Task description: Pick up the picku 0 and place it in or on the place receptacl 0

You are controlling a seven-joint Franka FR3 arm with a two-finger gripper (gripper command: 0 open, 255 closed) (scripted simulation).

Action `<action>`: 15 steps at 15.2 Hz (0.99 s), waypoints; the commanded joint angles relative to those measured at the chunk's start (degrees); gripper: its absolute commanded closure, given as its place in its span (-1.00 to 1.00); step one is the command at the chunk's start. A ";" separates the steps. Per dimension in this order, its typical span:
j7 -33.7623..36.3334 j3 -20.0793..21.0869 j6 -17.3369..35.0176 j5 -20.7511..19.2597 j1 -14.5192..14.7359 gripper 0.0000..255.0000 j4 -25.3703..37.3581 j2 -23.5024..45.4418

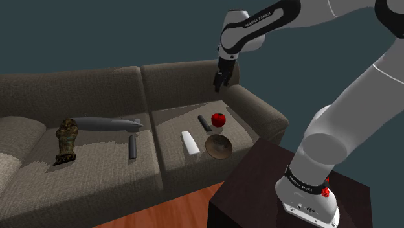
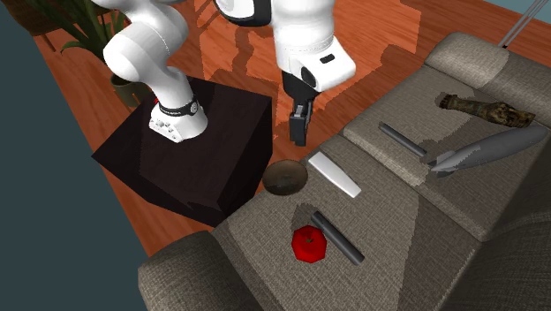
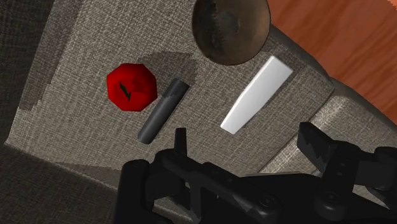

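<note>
Looking down in the shoulder view, we see a grey-brown sofa [image 1: 97, 168] across the left and middle of the frame. Rising from the dark stand [image 1: 259, 175] at lower right, the white arm [image 1: 362, 84] carries a dark band near the top centre lettered "FRANKA EMIKA". On the sofa's right cushion, at mid-frame, lie a brown bowl [image 1: 219, 146], a white slab [image 1: 189, 142] just left of it, a dark bar [image 1: 203, 122], and the red apple [image 1: 219, 119] just right of that bar, higher in the frame than the bowl. The gripper [image 1: 221, 83] hangs above them, fingers spread wide, grasping nothing.
</note>
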 commanded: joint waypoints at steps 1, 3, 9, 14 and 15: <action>-1.62 -1.14 2.76 0.19 -0.31 -1.00 0.85 4.11; -3.09 -2.07 5.07 0.64 -0.55 -1.00 2.05 8.18; -7.94 -4.07 10.84 3.24 -1.72 -1.00 7.26 20.91; -11.97 -4.45 14.08 6.12 -3.66 -1.00 13.39 31.82; -12.69 -4.39 14.55 6.67 -4.16 -1.00 14.81 34.00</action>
